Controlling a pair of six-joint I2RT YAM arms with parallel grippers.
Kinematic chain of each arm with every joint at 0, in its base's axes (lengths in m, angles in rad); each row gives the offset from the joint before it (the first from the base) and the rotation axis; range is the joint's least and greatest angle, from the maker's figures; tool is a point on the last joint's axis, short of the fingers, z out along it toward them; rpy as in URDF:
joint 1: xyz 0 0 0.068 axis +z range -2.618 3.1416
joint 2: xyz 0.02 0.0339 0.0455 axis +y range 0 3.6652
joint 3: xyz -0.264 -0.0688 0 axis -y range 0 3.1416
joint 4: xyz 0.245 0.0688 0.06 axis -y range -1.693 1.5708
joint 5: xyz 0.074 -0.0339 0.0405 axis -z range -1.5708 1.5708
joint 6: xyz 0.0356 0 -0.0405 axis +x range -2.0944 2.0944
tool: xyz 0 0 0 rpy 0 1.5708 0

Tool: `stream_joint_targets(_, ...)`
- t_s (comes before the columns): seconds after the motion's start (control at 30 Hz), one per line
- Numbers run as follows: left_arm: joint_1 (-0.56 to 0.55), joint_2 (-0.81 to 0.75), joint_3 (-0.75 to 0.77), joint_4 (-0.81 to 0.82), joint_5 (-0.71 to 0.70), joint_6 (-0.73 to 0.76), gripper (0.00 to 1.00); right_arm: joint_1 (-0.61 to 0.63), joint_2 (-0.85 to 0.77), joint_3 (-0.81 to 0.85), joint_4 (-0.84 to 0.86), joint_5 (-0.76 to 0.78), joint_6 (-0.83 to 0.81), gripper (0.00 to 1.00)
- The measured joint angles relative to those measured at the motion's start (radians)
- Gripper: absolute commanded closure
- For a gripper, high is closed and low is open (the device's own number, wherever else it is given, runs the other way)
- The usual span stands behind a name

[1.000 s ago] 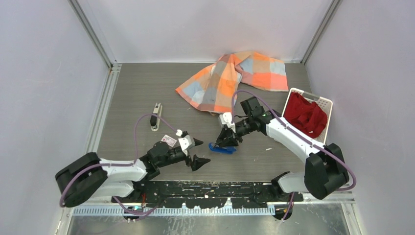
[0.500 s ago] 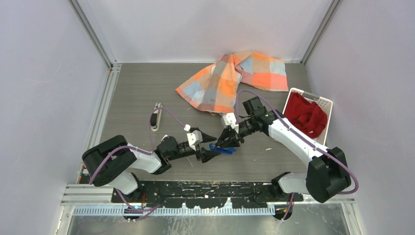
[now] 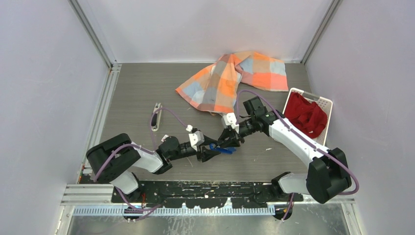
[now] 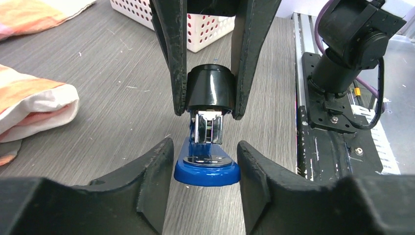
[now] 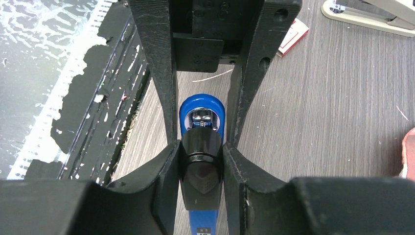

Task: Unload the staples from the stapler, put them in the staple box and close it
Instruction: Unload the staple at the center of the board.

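Clenched in right gripper [image 5: 201,164]: small slim blue stapler [image 4: 207,170] with silver metal insides. Now straddled at its front by just-arrived left gripper [image 4: 204,152], half open and closing, empty; bracing for opening likely next.

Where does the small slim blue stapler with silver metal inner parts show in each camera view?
Top external: small slim blue stapler just below frame centre.
Left wrist: low centre, blue base nearest the camera.
Right wrist: centre, running down to the bottom edge.
Shared landmark: right gripper clamped on its black top.
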Motion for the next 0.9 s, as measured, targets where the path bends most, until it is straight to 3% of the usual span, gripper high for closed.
stream_joint_targets(0.07,0.0,0.002,0.0,-0.003,-0.001,0.001,0.89,0.0,0.0,0.0,0.0,0.001,0.0,0.99)
stream_joint_targets(0.1,0.0,0.002,0.0,-0.004,-0.004,0.003,0.99,0.0,0.0,0.0,0.001,0.004,0.001,0.99)
stream_joint_targets(0.3,-0.001,-0.041,-0.009,-0.06,-0.046,0.045,1.0,-0.027,0.0,0.0,-0.006,0.013,-0.014,0.99)
stream_joint_targets(0.47,0.001,-0.109,-0.063,-0.161,-0.12,0.112,1.0,-0.155,-0.002,0.0,-0.079,0.036,-0.096,0.99)
stream_joint_targets(0.9,0.001,-0.06,-0.074,-0.15,-0.206,0.188,1.0,-0.255,-0.06,0.002,-0.103,0.22,-0.166,0.99)
